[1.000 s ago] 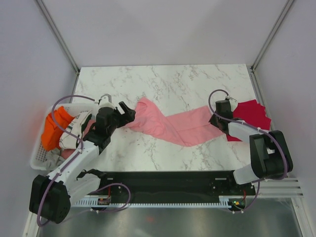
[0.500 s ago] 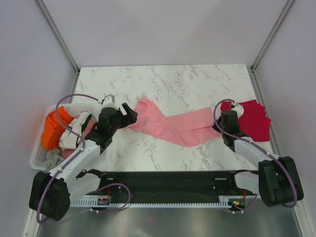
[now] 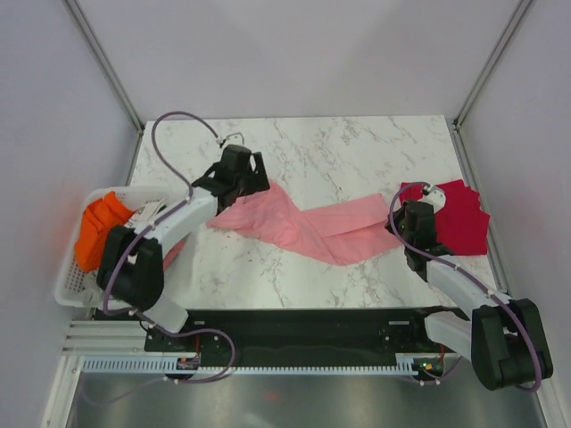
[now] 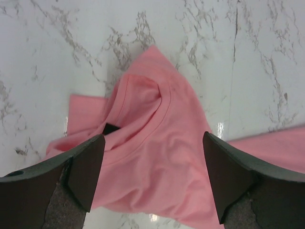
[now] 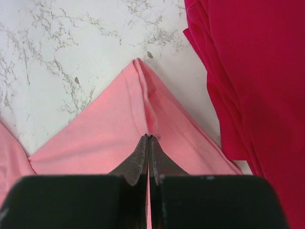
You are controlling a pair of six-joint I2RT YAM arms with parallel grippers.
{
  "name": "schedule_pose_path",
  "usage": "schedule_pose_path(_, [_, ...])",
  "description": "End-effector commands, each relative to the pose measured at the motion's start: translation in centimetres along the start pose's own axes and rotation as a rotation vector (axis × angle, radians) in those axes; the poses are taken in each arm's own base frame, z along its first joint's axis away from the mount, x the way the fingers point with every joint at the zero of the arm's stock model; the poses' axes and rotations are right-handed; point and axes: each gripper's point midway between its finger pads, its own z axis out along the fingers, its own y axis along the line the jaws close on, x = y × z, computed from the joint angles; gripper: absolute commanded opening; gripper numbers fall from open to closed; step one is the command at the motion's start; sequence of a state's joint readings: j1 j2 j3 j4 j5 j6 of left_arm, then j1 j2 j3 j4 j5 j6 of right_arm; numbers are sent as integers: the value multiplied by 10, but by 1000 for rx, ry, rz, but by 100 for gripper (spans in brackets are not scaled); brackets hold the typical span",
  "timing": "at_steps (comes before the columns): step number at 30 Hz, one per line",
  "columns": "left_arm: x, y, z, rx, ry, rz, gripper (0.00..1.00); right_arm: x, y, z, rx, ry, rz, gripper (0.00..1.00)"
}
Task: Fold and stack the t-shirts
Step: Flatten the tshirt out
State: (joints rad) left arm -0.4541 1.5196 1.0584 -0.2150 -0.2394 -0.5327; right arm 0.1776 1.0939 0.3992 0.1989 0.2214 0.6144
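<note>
pink shirt (image 3: 303, 223) unfolded, twisted into a long band across the middle of the worktop (image 3: 348, 147), collar end bunched up. left claw (image 4: 152, 138) spread wide above that bunched end. right claw (image 5: 148, 138) pinched together on the opposite hem, just beside the rumpled red shirt (image 3: 459, 214) at right edge.

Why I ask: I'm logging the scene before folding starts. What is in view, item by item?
pink t-shirt: 1, light pink, stretched unfolded across the middle of the table
red t-shirt: 1, crimson, right side of the table
basket: 1, white, at the table's left edge
orange cloth: 1, orange, inside the basket
table: 1, white marble
left gripper: 1, black, open above the pink t-shirt's left end
right gripper: 1, black, shut on the pink t-shirt's right end
</note>
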Motion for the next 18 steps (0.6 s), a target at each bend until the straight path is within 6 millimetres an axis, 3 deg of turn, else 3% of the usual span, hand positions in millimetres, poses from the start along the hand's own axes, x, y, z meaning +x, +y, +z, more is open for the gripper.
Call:
schedule_pose_path(1, [-16, 0, 23, -130, 76, 130, 90, -11, 8, -2, -36, -45, 16, 0])
schedule_pose_path(3, [-15, -4, 50, -180, 150, 172, 90, -10, 9, -2, -41, -41, 17, 0])
schedule_pose_path(6, [-13, -1, 74, -251, 197, 199, 90, -8, 10, -1, -47, -35, 20, 0])
schedule_pose_path(7, [-26, -11, 83, -243, 179, 193, 90, -8, 10, -1, -47, -35, 17, 0])
schedule_pose_path(8, [-9, -2, 95, -289, 239, 219, 90, -8, 11, -1, -51, -36, 17, 0])
schedule_pose_path(9, [-7, 0, 102, -309, 253, 224, 90, -8, 11, -1, -53, -33, 18, 0])
schedule_pose_path(10, [-19, -7, 106, -308, 230, 214, 90, -8, 11, -1, -54, -32, 18, 0])
schedule_pose_path(11, [-9, -1, 115, -337, 256, 229, 90, -7, 12, 0, -56, -30, 18, 0])
schedule_pose_path(13, [-12, -1, 120, -341, 253, 227, 86, -6, 13, 1, -58, -25, 20, 0])
schedule_pose_path(15, [-5, 0, 125, -323, 283, 215, 73, -6, 13, 1, -60, -22, 20, 0])
schedule_pose_path(18, [4, 2, 127, -308, 314, 192, 66, -6, 13, 1, -60, -22, 22, 0])
